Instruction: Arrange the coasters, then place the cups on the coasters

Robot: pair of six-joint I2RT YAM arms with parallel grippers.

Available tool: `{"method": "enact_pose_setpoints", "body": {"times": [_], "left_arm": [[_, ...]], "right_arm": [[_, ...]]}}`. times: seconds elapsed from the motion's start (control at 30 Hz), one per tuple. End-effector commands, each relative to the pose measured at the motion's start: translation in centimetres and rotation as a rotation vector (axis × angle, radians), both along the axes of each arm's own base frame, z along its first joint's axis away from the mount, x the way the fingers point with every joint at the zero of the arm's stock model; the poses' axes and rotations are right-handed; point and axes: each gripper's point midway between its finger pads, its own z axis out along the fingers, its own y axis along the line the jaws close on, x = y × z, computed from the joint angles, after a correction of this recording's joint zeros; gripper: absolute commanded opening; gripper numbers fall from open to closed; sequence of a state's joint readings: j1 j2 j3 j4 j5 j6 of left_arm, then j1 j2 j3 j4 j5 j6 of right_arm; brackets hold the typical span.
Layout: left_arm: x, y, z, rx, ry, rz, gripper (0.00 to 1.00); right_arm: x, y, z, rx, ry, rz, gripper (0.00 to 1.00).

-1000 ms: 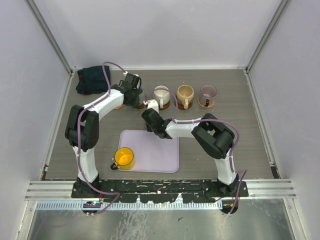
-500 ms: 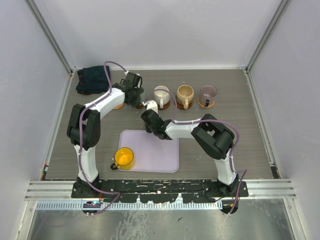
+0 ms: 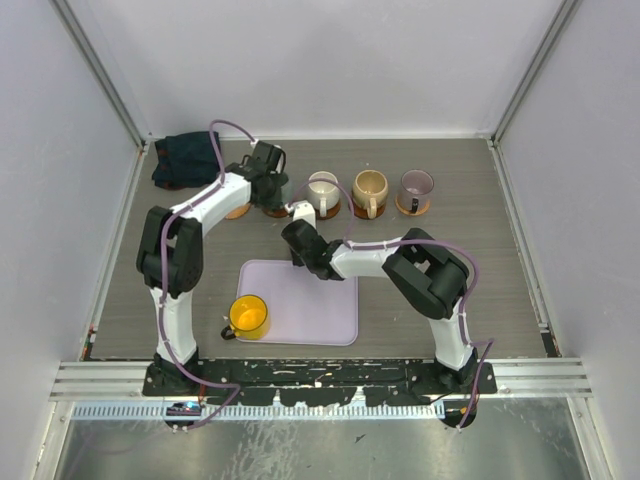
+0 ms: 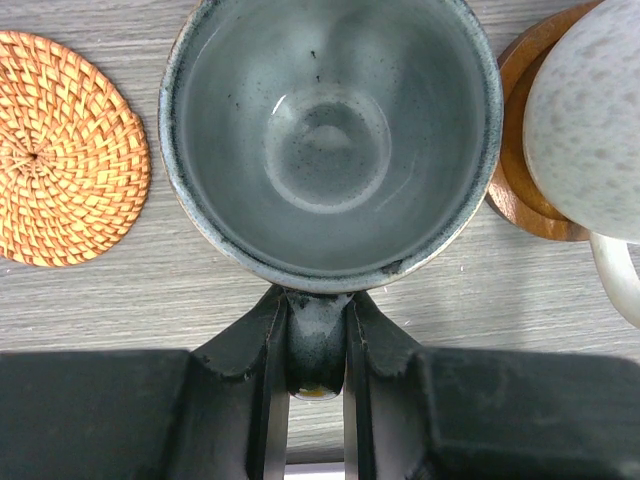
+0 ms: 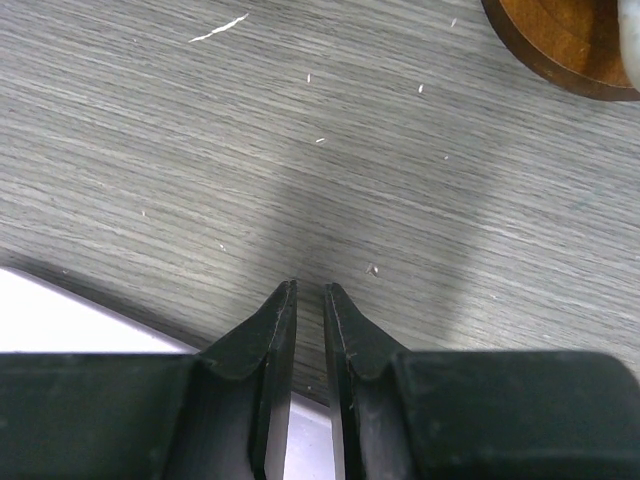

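Grey-green cup (image 4: 330,140), handle between the fingers of the left gripper (image 4: 316,345), woven coaster (image 4: 65,150) just beside.

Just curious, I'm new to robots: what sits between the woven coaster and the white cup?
The grey-green cup, its handle pinched in the left tool. The left wrist view shows it, woven coaster on one side, white cup on the other.
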State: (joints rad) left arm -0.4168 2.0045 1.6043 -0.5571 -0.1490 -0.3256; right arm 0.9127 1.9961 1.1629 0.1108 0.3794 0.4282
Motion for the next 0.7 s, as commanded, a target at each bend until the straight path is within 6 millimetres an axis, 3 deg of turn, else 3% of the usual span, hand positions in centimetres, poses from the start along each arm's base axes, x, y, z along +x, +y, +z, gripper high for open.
{"method": "enact_pose_setpoints", "body": {"times": [0.0, 0.4, 0.67], "left_arm": [[2.3, -1.0, 3.9, -0.051, -0.116, 0.001, 0.0], [2.1, -1.0, 3.6, -0.031, -0.09, -0.001, 0.0], [2.0, -1.0, 2.5, -0.024, -0.06, 0.008, 0.09]], "right_arm": [[-1.2, 0.3, 0.8, 0.015, 0.013, 0.017, 0.23], [-1.5, 0.3, 1.0, 0.011, 0.007, 0.018, 0.23], [-1.5, 0.2, 0.7, 0.004, 0.009, 0.014, 0.23]]}}
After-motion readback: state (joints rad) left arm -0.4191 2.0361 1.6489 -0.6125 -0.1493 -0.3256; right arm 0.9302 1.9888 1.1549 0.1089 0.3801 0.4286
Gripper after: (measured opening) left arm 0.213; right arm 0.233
